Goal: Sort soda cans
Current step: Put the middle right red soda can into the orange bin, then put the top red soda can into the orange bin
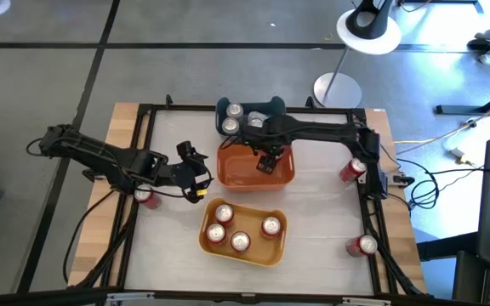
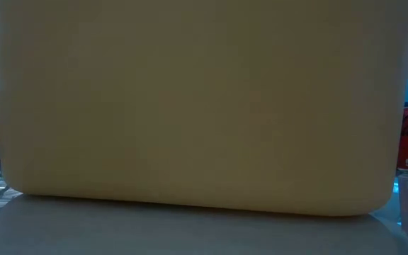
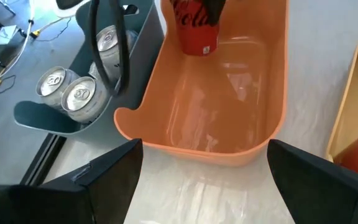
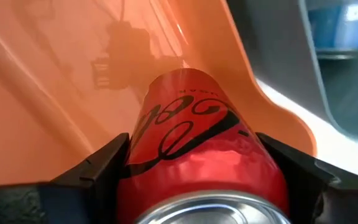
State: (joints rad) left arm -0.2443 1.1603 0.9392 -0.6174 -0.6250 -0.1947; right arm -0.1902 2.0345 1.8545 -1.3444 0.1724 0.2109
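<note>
My right gripper (image 1: pixel 266 163) reaches over the orange bin (image 1: pixel 238 174) and is shut on a red soda can (image 4: pixel 191 124), which also shows in the left wrist view as the red can (image 3: pixel 194 28). My left gripper (image 1: pixel 197 174) is open and hangs over the table just left of the orange bin, touching nothing; its gripper (image 3: pixel 204 155) faces the bin's near end. Silver cans (image 1: pixel 232 119) stand in a dark teal bin (image 1: pixel 272 105). Several red cans (image 1: pixel 241 242) stand in the yellow bin (image 1: pixel 207 246). My right gripper pinches the red can between its two fingers (image 4: pixel 104 165) on the side wall near the silver top (image 4: pixel 166 165). The fingers come from above, pointing down. The can hangs upright, bottom end down, inside the orange bin; whether it touches the floor I cannot tell.
Loose red cans stand on the table: one by the left arm (image 1: pixel 145 196), one at the right edge (image 1: pixel 353 170), one near the right front corner (image 1: pixel 362 246). The yellow bin's wall (image 2: pixel 204 106) fills the low view. A black frame (image 1: pixel 143 153) borders the table.
</note>
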